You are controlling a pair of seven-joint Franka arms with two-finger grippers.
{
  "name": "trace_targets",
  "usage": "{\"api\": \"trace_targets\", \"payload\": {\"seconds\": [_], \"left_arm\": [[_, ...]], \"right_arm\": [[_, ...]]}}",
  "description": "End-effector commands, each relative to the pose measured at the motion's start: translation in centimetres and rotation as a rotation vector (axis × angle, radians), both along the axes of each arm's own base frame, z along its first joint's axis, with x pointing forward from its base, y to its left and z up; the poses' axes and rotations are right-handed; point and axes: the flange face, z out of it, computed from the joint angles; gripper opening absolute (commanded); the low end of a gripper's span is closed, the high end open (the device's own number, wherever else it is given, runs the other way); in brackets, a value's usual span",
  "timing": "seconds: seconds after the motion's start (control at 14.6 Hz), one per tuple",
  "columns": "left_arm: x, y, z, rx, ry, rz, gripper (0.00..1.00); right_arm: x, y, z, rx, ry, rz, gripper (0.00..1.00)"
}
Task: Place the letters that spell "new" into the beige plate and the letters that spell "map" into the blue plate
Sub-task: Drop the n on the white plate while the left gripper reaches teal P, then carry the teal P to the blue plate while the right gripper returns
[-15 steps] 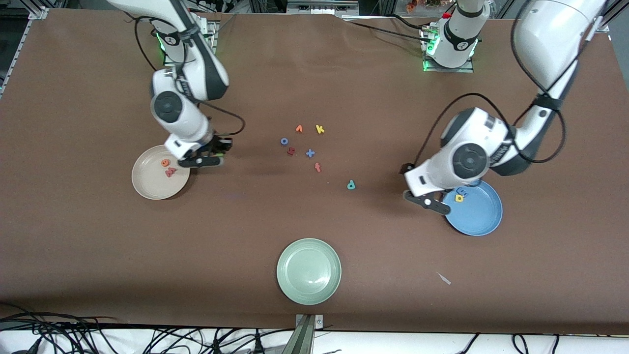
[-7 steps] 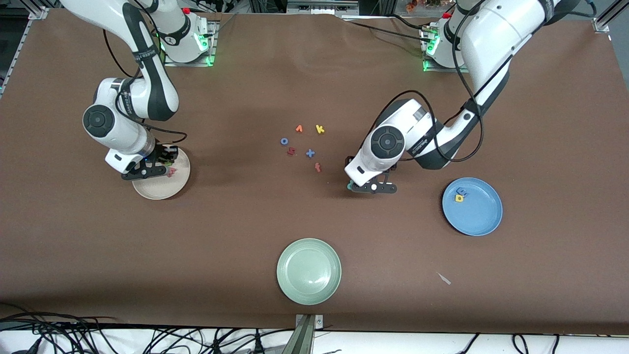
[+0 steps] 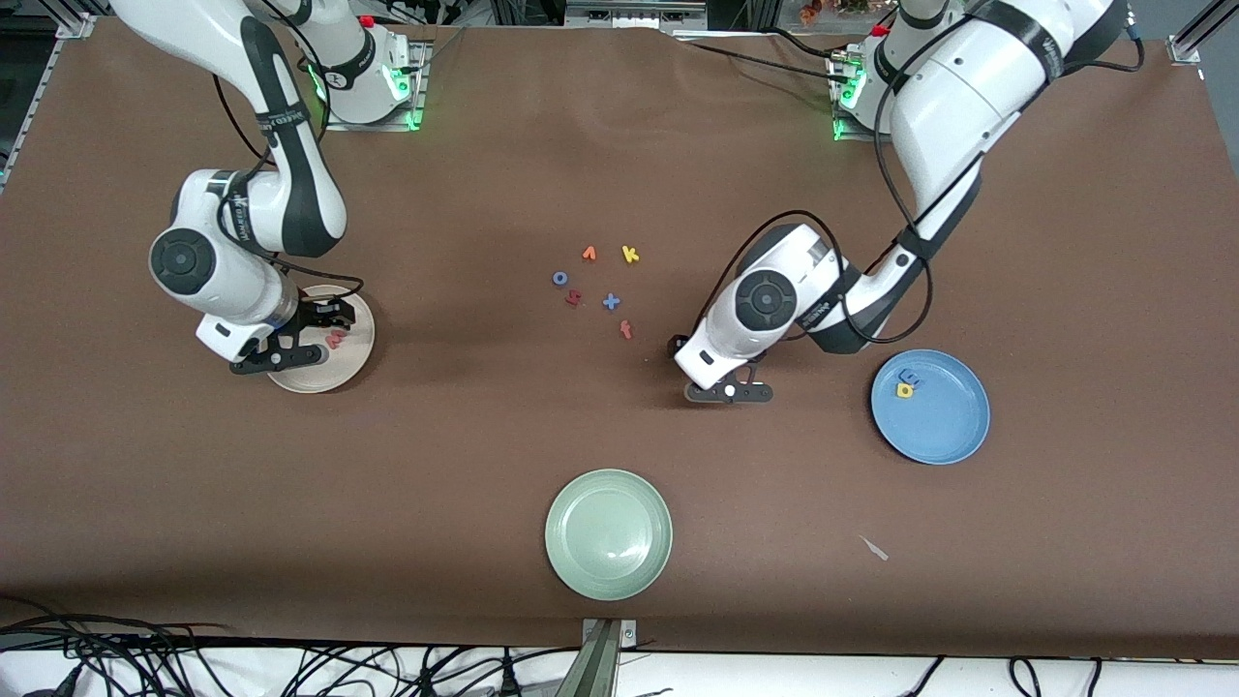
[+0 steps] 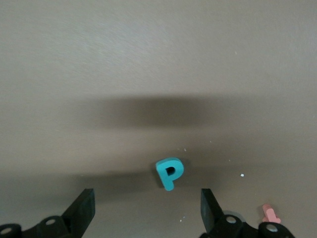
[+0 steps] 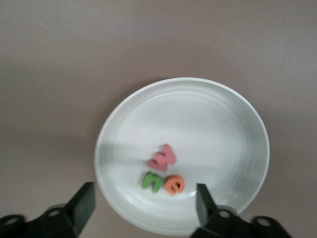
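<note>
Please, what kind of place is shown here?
Probably a robotics lab bench: two arms are bolted at the edge of a brown-covered table, loose cables trail along its camera-side edge, and foam letters and a green plate are set out for sorting.

Teal foam letter p (image 4: 169,173) lies on the brown table (image 4: 148,49). The salmon foam w (image 5: 162,158), green foam n (image 5: 152,181) and orange foam e (image 5: 174,185) lie in the cream round plate (image 5: 223,129).

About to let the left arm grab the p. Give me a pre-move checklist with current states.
1. Left gripper open, straddling the teal p: ok.
2. p flat on bare table, nothing touching it: ok.
3. Blue plate holds yellow a and blue m, has room: ok.
4. Beige plate holds n, e, w: ok.
5. Right gripper open over the beige plate, holding nothing: ok.
</note>
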Motion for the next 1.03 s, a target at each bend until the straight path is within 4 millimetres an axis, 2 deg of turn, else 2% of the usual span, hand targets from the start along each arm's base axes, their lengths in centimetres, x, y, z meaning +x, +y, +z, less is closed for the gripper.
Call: {"api": "trace_targets", "payload": {"seconds": [0.0, 0.14, 0.34, 0.41, 0.62, 0.75, 0.96], "left_arm": [[-0.3, -1.6, -0.9, 0.038, -0.045, -0.022, 0.77], [-0.3, -1.9, -1.6, 0.021, -0.052, -0.023, 0.77], [-0.6, -2.2, -2.5, 0.008, -0.058, -0.029, 0.74], [-0.4, -1.9, -2.9, 0.020, -0.063, -0.042, 0.68], [-0.4, -1.8, -3.9, 0.060, -0.094, -0.087, 0.57], [-0.4, -1.7, -4.0, 0.057, -0.088, -0.080, 0.39], [0.2, -1.3, -3.2, 0.050, -0.095, -0.068, 0.08]], "right_arm": [[2.3, 0.9, 5.9, 0.004, 0.086, 0.008, 1.00], [3.1, 1.3, 9.0, 0.002, 0.114, 0.010, 1.00], [3.6, 2.0, 12.5, -0.025, 0.126, 0.034, 1.00], [3.5, 2.4, 13.2, -0.033, 0.139, 0.036, 1.00], [3.5, 3.1, 18.1, -0.037, 0.163, 0.014, 1.00], [3.3, 4.2, 21.0, -0.062, 0.172, -0.011, 1.00], [2.4, 5.8, 23.3, -0.037, 0.160, -0.011, 1.00]]}}
